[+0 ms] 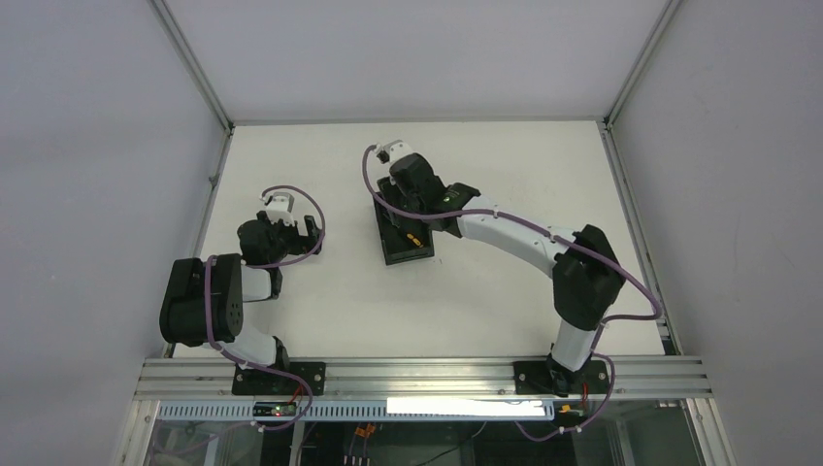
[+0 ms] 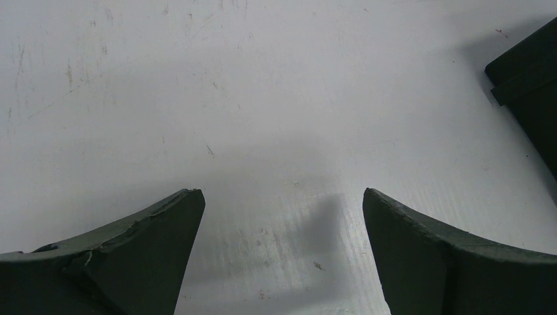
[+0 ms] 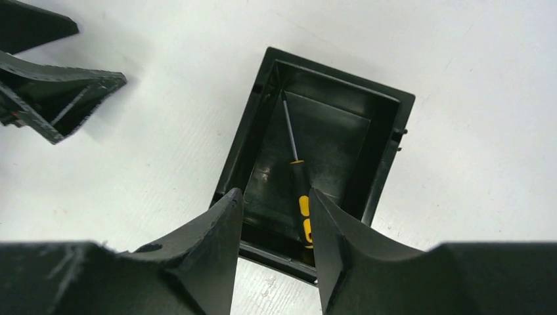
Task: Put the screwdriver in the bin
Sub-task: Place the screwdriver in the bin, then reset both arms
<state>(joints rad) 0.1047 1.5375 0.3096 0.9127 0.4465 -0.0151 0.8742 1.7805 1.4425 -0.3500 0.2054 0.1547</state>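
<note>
The black bin (image 3: 387,151) stands on the white table, seen from above in the right wrist view. The screwdriver (image 3: 299,190) lies loose on the bin's floor, its thin shaft pointing to the far corner and its yellow and black handle toward the near wall. My right gripper (image 3: 274,197) hovers open over the bin's near end, with a gap between its fingers and nothing held. From above, the bin (image 1: 408,254) shows the handle's orange spot (image 1: 413,239) under the right gripper (image 1: 410,206). My left gripper (image 2: 282,197) is open over bare table, left of the bin (image 2: 529,72).
The left gripper (image 3: 52,98) shows at the right wrist view's upper left, a short way from the bin. White walls and metal rails (image 1: 209,184) bound the table (image 1: 505,155) on the left, right and back.
</note>
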